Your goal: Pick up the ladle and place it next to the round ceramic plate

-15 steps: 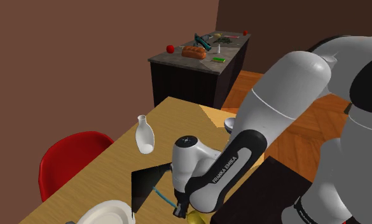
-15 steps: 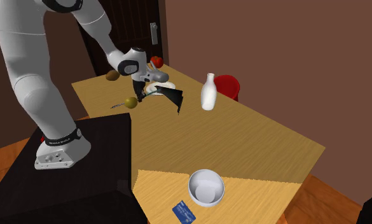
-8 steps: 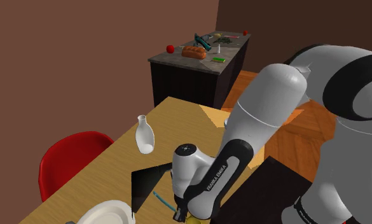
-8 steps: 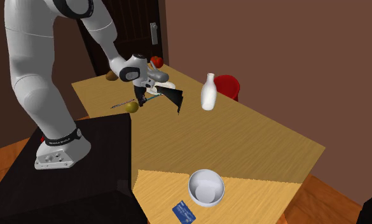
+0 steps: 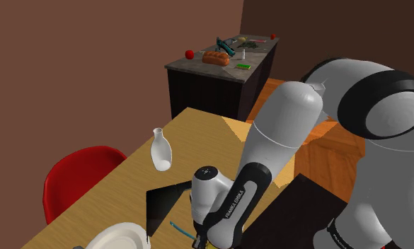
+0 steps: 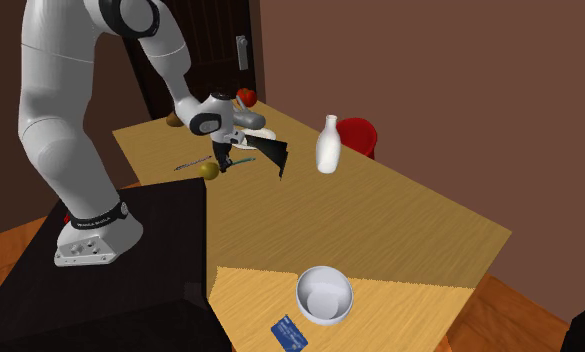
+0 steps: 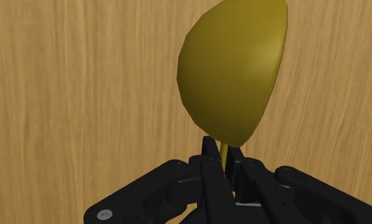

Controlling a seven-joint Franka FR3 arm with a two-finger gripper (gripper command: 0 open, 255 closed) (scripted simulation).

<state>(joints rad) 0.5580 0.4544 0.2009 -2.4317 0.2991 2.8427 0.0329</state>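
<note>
My pincer (image 7: 224, 167) is clamped on the thin stem of the olive-yellow ladle (image 7: 234, 70), just behind its rounded bowl. The bowl sits over the tan wooden surface (image 5: 205, 134) at its near edge, close to my stand. The grasp looks made, so lifting is the step in hand; I cannot tell whether the bowl is clear of the wood. The round white plate (image 5: 117, 233) lies near, to the shoulder view's left of me. Next I judge a short rise, a carry leftward, and a gentle set-down just beside the plate's rim, not on it.
</note>
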